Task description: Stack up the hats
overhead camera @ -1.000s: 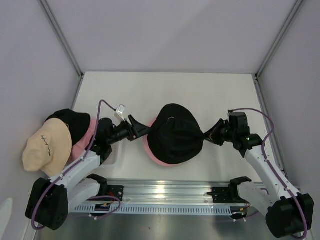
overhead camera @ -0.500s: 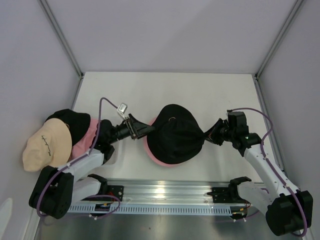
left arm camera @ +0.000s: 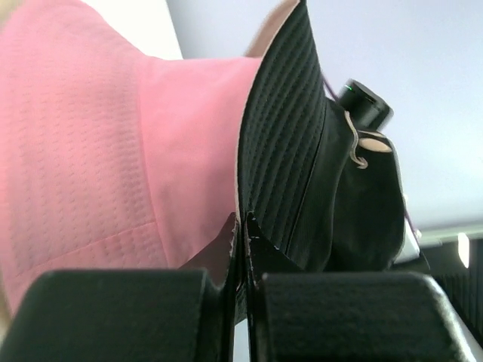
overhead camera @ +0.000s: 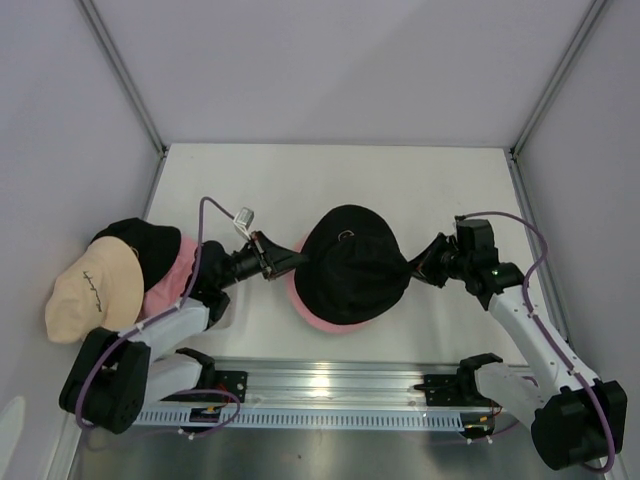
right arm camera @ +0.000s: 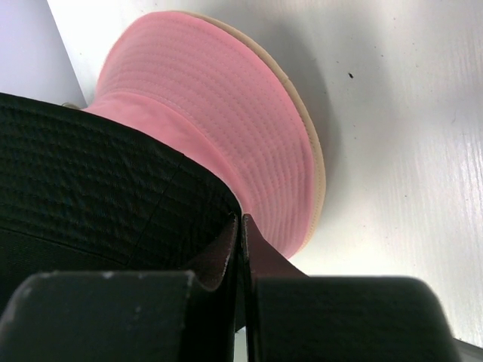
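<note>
A black hat [overhead camera: 350, 265] sits on top of a pink hat [overhead camera: 322, 322] in the middle of the table. My left gripper [overhead camera: 297, 262] is shut on the black hat's left brim, and my right gripper [overhead camera: 408, 270] is shut on its right brim. In the left wrist view the jaws [left arm camera: 243, 226] pinch the ribbed black brim [left arm camera: 283, 143], with the pink hat [left arm camera: 90, 151] beside it. The right wrist view has the jaws [right arm camera: 241, 226] closed on the black brim [right arm camera: 98, 188] over the pink brim [right arm camera: 226, 128]. At the far left lies a pile: a cream hat [overhead camera: 95, 290], a black hat [overhead camera: 140, 245] and a pink hat [overhead camera: 172, 268].
A metal rail [overhead camera: 330, 385] carrying both arm bases runs along the near edge. Grey walls with slanted frame posts [overhead camera: 125, 80] close in the white table [overhead camera: 400, 190] on the left, right and back. The left pile lies against the left wall.
My left gripper reached right to the black hat's left brim and closed on it. The right gripper has stayed shut on the right brim.
</note>
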`<state>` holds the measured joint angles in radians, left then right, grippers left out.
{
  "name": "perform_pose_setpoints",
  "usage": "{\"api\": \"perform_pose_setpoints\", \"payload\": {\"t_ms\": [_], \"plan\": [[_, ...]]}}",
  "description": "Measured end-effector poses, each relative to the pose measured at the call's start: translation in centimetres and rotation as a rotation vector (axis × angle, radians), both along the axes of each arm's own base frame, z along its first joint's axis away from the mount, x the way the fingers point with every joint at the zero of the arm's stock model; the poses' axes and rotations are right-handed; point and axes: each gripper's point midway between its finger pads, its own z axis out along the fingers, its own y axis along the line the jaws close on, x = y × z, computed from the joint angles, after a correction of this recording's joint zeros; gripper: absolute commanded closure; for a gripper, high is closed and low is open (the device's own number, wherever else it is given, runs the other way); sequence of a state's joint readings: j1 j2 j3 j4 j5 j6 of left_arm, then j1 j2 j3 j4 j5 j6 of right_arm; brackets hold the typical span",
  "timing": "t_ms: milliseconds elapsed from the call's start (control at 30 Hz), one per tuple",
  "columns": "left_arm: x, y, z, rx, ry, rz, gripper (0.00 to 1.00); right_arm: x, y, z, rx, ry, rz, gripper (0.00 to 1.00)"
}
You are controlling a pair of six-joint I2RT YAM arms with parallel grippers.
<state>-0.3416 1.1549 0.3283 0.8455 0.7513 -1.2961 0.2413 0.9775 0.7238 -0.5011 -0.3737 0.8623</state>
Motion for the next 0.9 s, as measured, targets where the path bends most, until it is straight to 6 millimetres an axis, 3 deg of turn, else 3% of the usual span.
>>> {"api": "perform_pose_setpoints", "payload": {"t_ms": [133,333,400,533,733,900], "plan": [[0.9,1.3,0.2,0.061,0.025,0.130,0.99,0.4,0.1,1.3,0.003,-0.018,-0.003,1.00],[2.6,4.1,3.4,0.156,0.026,0.359,0.99,0.7,0.1,3.0,0.018,-0.053,-0.015,1.00],[2.9,4.8,3.5,0.197,0.069,0.400,0.99,0.6,0.2,3.2,0.021,-0.055,-0.015,1.00],[3.1,5.2,1.2,0.279,0.185,0.425,0.99,0.5,0.2,3.0,0.024,-0.045,-0.019,1.00],[1.1,4.9,-4.1,0.370,0.308,0.393,0.99,0.4,0.3,1.2,0.039,-0.028,-0.025,1.00],[0.4,4.6,-5.2,0.395,0.328,0.385,0.99,0.5,0.8,-0.1,0.062,-0.034,-0.017,1.00]]}}
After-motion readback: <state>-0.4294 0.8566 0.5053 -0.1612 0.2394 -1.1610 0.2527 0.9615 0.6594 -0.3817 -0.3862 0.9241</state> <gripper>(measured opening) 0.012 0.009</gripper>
